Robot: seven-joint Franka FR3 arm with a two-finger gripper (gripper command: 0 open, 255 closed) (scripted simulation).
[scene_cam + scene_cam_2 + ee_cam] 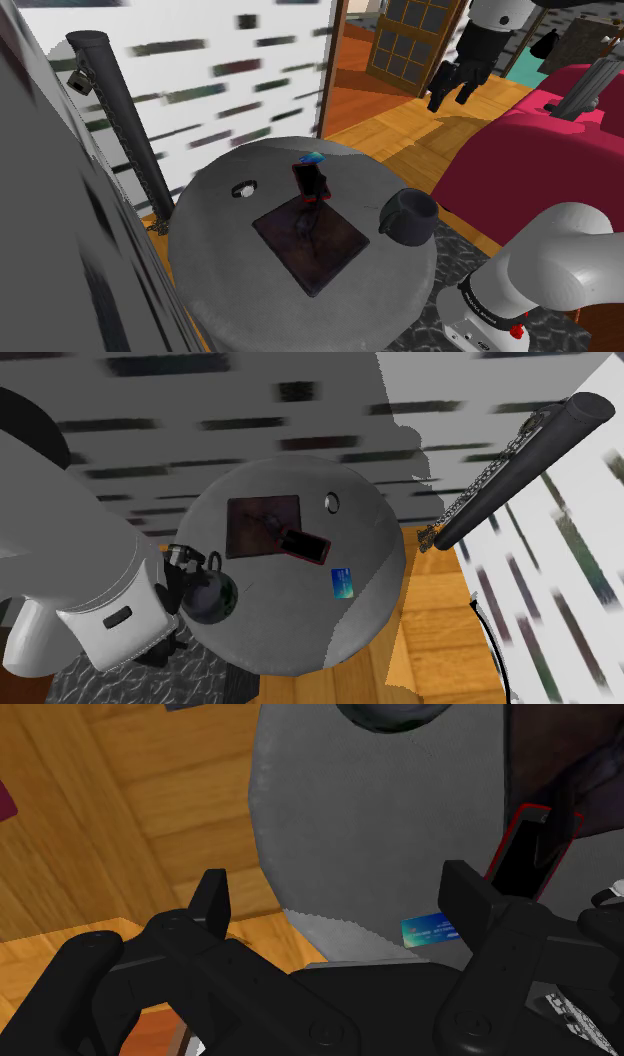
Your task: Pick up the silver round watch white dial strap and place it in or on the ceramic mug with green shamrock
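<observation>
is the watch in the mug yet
No, the watch lies on the round grey table, well apart from the dark mug.

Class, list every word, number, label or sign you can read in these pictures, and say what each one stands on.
No text here can be read.
On the blue card, lying on the round table: rows of print, too small to read.
On the dark band around the arm's base: white marks, too blurred to read.
On the dark mug: no sign can be seen.
</observation>
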